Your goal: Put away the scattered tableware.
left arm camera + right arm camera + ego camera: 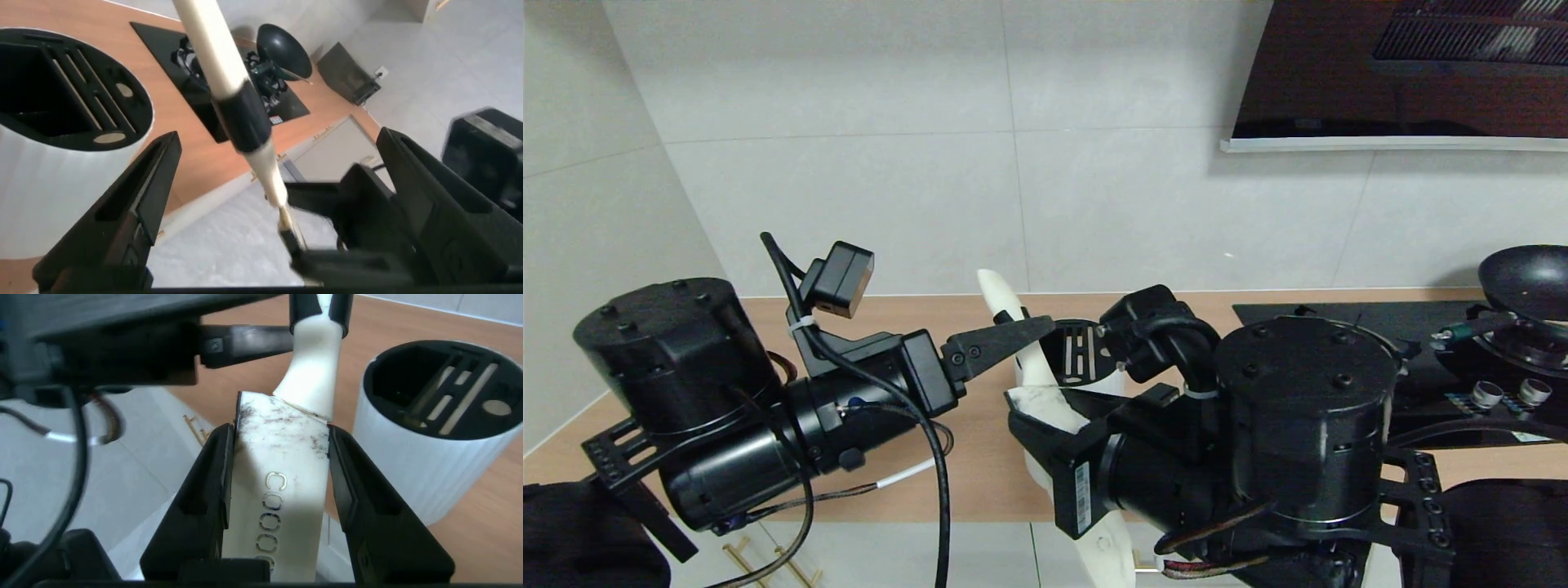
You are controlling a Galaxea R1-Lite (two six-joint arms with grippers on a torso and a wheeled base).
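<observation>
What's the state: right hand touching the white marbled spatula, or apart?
Touching. Right wrist view: the right hand presses its black fingers against both edges of the white marbled spatula, no gap.

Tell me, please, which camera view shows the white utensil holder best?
The right wrist view: the utensil holder shows its ribbed wall and slotted black insert nearly whole beside the spatula. The left wrist view cuts it off at the edge; the head view has it mostly hidden.

We record the spatula (282,457) as matt, speckled white plastic, the holder (425,478) as ribbed white, and the countertop (915,314) as smooth wood-look.
</observation>
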